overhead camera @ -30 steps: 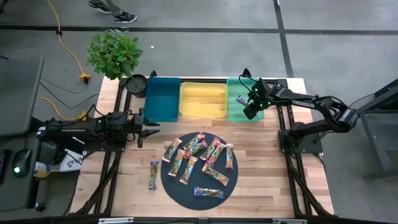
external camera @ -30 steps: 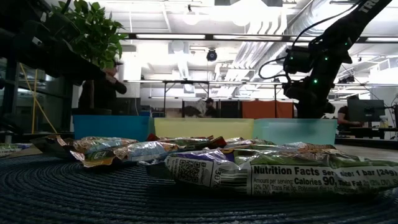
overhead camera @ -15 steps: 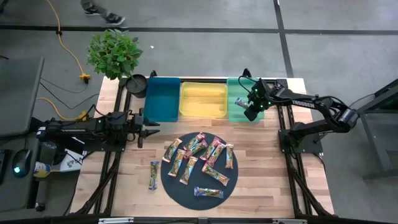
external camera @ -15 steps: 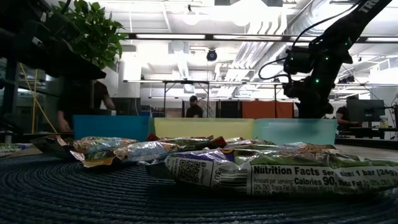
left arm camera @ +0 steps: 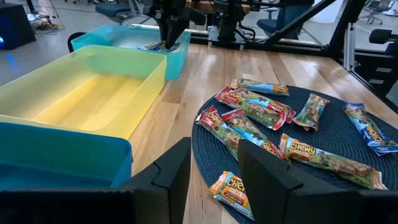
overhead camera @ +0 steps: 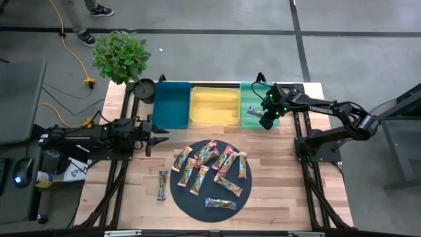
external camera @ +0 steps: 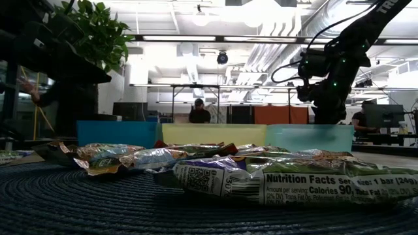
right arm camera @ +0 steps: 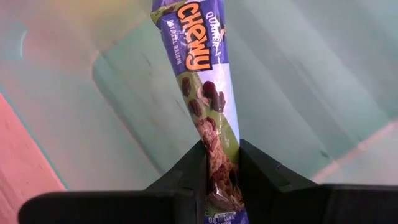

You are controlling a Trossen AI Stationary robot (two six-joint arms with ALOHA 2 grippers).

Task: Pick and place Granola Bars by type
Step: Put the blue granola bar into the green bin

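So the right tool (overhead camera: 262,113) is over the green tray (overhead camera: 248,121) at the far right of the tray row; the overhead only shows a bit of wrapper sticking out there, but the right wrist view makes it plain: the fingers (right arm camera: 186,177) are pinched tight on the end of a purple bar (right arm camera: 207,93) hanging above the green tray floor (right arm camera: 298,81); you can even read "Chewy" on it; the low view just shows that arm (external camera: 326,78) dark above the tray wall (external camera: 307,138), bar hidden.

The left tool (overhead camera: 155,136) sits at the left edge of the worktop (overhead camera: 283,191), near the blue tray (overhead camera: 172,104); its fingers (left arm camera: 264,171) stand partly apart with nothing between them; from its wrist view you get the yellow tray (left arm camera: 93,93) close up, which looks bare inside.

Rest of the bars (overhead camera: 210,168) lie scattered on the dark round mat (overhead camera: 191,201); one bar (overhead camera: 162,185) is off the mat on the wood to its left; another purple one (overhead camera: 220,203) lies at the mat's near edge; the low view lets you read a nutrition label (external camera: 313,186).

Wooden plank top, grey concrete floor (overhead camera: 210,52), a potted plant (overhead camera: 121,56) at the far left corner, a yellow cable (overhead camera: 74,56); someone's feet (overhead camera: 92,23) up at the top; low view shows a person (external camera: 199,112) at a desk in a bright workshop.
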